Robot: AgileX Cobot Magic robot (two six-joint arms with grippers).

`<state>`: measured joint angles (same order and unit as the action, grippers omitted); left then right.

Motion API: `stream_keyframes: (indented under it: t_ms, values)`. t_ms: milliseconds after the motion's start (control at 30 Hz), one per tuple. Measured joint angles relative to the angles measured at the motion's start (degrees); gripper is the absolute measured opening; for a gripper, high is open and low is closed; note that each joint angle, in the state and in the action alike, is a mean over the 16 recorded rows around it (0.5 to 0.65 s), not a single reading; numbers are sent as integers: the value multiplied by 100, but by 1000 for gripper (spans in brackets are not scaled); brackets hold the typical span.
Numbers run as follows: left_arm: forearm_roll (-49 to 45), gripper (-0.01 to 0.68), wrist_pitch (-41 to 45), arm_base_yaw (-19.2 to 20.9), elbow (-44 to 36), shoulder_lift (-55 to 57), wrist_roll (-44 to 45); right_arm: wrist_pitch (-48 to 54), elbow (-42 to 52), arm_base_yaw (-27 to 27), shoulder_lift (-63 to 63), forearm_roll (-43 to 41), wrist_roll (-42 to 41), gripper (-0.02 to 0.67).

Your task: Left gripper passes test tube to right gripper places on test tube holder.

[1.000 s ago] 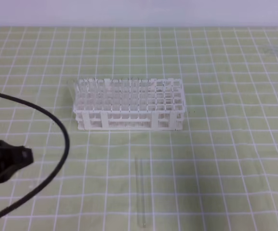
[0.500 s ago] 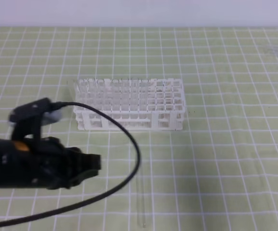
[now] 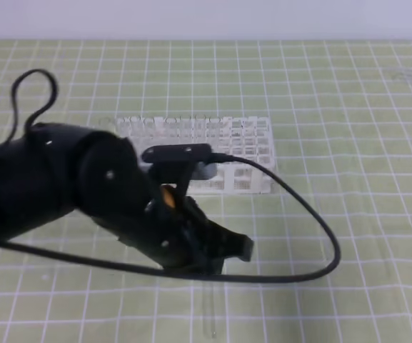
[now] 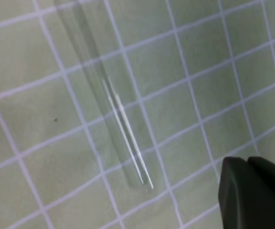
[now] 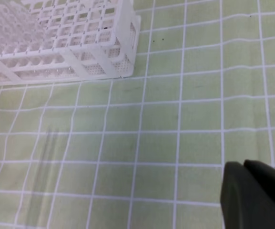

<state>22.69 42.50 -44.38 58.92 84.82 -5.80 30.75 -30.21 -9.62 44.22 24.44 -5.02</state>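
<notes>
Orange, a small patch on the black left arm, is the only label in sight and no writing on it can be read; the left gripper (image 3: pixel 235 246), fingers pressed together and empty, hangs above the upper end of the test tube (image 3: pixel 209 309), which lies flat on the green gridded mat (image 3: pixel 348 214) in front of the white test tube holder (image 3: pixel 245 153). The arm's bulk and a looping black cable (image 3: pixel 313 236) hide the holder's left front in the high view, whereas the right wrist view shows its corner plainly and the left wrist view shows the tube close, apart from the fingertips. The right gripper (image 5: pixel 256 195) is closed and holds nothing.
</notes>
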Motion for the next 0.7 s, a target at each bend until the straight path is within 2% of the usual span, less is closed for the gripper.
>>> stream_keyframes:
  t_ms: [67,200,567,700]
  values:
    - [-115,18,157,-74,185,139,-42,10,0,0,0,-3,-2,-17]
    - [-204,96,351,-135,427,330,-4,31,0,0,0,-9,-7,-17]
    - [-223,381,199,-120,587,744,131,59,0,0,0,-22,-18,-17]
    - [-387,417,282,-207,720,949,-68,55,0,0,0,-22,-20,-17]
